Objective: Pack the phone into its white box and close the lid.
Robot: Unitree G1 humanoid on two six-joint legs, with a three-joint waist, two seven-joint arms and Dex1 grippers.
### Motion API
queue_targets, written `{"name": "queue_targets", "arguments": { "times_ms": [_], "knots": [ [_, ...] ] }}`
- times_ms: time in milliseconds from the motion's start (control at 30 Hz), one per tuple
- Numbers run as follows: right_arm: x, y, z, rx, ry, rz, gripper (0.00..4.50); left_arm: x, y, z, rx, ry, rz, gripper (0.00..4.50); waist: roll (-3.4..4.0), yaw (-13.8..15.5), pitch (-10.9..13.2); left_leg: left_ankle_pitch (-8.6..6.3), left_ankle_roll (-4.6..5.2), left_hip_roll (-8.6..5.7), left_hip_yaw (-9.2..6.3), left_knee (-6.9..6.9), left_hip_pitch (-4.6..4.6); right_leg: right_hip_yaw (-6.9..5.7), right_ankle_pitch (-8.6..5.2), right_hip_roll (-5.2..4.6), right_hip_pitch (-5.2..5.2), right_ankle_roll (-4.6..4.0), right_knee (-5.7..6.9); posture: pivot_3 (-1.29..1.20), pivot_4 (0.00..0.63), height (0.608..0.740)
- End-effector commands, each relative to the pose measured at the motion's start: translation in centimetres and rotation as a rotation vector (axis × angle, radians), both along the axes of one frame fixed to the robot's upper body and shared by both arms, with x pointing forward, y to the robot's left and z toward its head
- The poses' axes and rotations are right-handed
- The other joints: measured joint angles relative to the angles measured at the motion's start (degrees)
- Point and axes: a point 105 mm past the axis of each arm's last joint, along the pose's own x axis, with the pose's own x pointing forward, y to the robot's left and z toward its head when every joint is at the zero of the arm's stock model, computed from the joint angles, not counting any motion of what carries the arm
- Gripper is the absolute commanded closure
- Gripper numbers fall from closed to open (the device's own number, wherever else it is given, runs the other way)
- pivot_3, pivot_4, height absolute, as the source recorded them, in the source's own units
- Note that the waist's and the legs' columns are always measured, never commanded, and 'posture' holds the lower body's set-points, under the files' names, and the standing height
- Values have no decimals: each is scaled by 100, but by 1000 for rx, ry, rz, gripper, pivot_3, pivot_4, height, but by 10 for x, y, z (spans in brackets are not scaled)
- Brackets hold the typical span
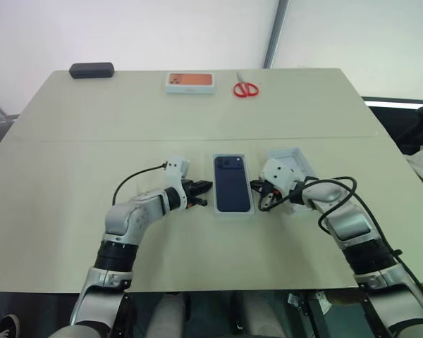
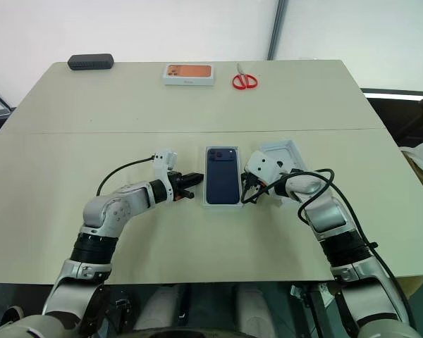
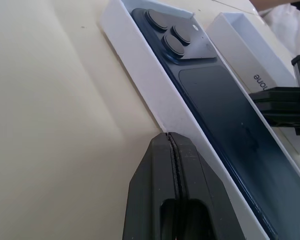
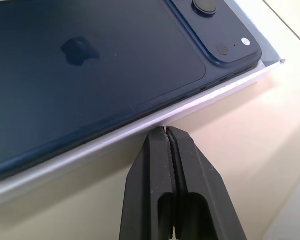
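Navy phone (image 1: 232, 183) already lying back-up in the white box (image 1: 216, 210), mid-table. Left gripper (image 1: 204, 186) and right gripper (image 1: 256, 187) pinched shut, empty, flanking the box's long walls. Still need the lid (image 1: 301, 160) just right of it: light, stiff cardboard, probably best pinched by a long edge.

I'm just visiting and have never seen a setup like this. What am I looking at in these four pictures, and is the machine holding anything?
It is a two-armed robot at a table. The two wide pictures come from cameras in its head, looking down over its arms. The two close-ups come from a camera on each wrist, looking along that arm's black fingers.

In the middle lies the phone, back up, inside the white box. The left tool and the right tool are both shut, one at each long side of the box, tips at its walls. Neither holds anything. The lid lies open side up beside the box, under the right wrist.

At the far edge are a black case, an orange-topped box and red scissors.
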Motion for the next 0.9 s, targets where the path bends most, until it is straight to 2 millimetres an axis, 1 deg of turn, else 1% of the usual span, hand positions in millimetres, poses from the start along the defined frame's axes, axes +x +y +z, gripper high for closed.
{"name": "queue_targets", "arguments": {
  "times_ms": [33, 133, 333, 467, 600, 767, 900],
  "knots": [
    [0, -6, 17, 15, -48, 8, 4446, 0, -15, 14, -34, -52, -67, 4465, 0, 3, 0, 0, 0, 0, -1, 0, 0, 0, 0, 0, 0, 0, 0, 0, 150, 740],
    [-1, -15, 16, 1, -41, -9, 4446, 2, -23, 14, -43, -55, -74, 4465, 0, 15, 0, 0, 0, -1, -1, 1, -2, 0, 0, -2, 0, 1, -1, 0, 150, 740],
    [-3, -19, 17, 0, -40, -15, 4446, 1, -39, 13, -65, -49, -98, 4465, 0, 11, 0, 0, 0, -1, -1, 2, -3, 0, 0, -3, 0, 2, -1, 0, 150, 740],
    [-2, -21, 16, -1, -43, -24, 4446, -1, -45, 11, -67, -47, -108, 4465, 0, 12, 0, 0, 0, -1, -1, 4, -2, 0, 1, -2, 1, 3, 0, 0, 150, 740],
    [1, -24, 19, 9, -48, -37, 4446, 0, -42, 12, -66, -52, -101, 4465, 0, 8, 0, 0, 1, -1, -1, 7, -2, 1, 2, -2, 1, 5, 0, 0, 150, 740],
    [1, -20, 19, 12, -47, -27, 4446, 4, -33, 5, -39, -36, -66, 4465, 0, 8, 0, 1, 1, -1, -1, 7, -2, 1, 2, -2, 1, 5, 1, 0, 150, 740],
    [2, -21, 21, 4, -60, -26, 4446, 6, -27, 6, -38, -45, -48, 4465, 0, 7, 0, 1, 1, -1, -1, 8, -1, 1, 3, -2, 2, 5, 2, 0, 150, 740]
  ]
}}
